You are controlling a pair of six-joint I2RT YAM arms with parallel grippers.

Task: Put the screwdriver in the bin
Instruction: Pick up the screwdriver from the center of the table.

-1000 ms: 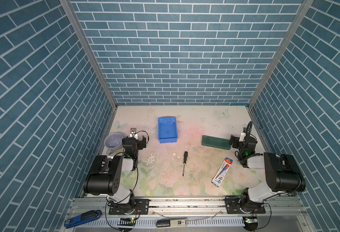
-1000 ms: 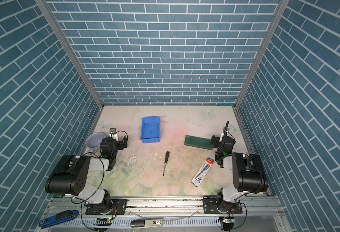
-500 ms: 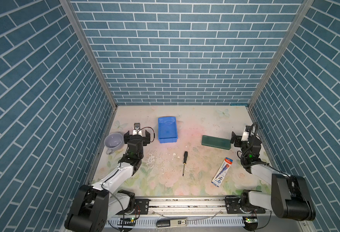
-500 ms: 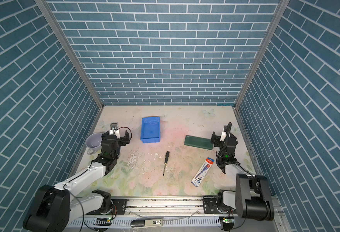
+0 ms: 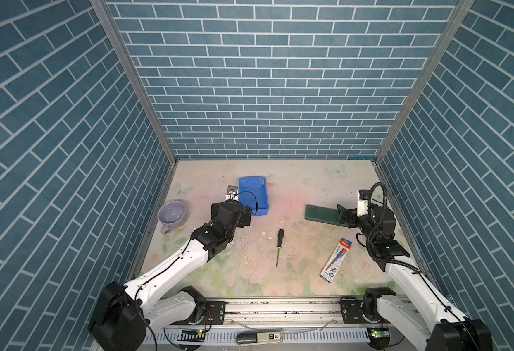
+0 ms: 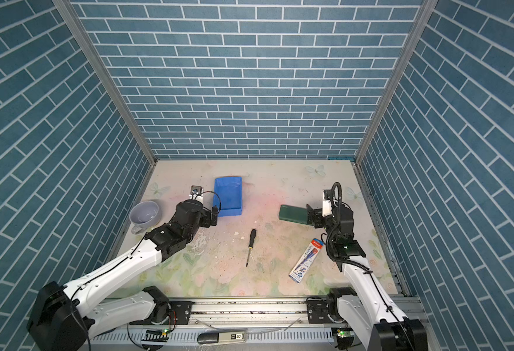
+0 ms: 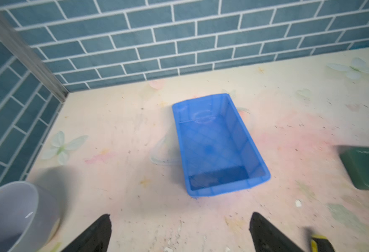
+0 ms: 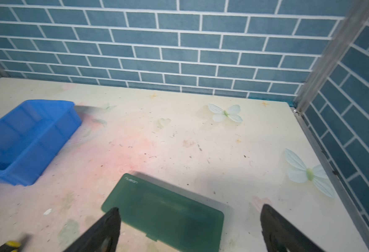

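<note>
Near the middle of the tabletop (image 5: 304,188), the screwdriver (image 5: 279,238) lies flat and untouched, black handle toward the back wall, thin shaft toward the robot. Well apart from it, farther back and to the left, sits the bin (image 5: 260,197), bright blue and empty.

Neither arm holds anything. The left tool (image 7: 180,218) hovers just in front of the bin with its jaws spread wide. The right tool (image 8: 190,209) hangs at one end of a dark green case (image 5: 321,215), also spread wide.

The step in hand looks like the reach for the screwdriver. It should go best with a tool lowered over the handle — the thicker part — and the jaws set across its width. A lift clear of the bin's rim would follow, laying it along the bin's length.

Both wrist views are blurred, and each catches only a yellow-and-black sliver of the handle at its edge — the shaft is out of frame there. The screwdriver's tip is too small to identify.
</note>
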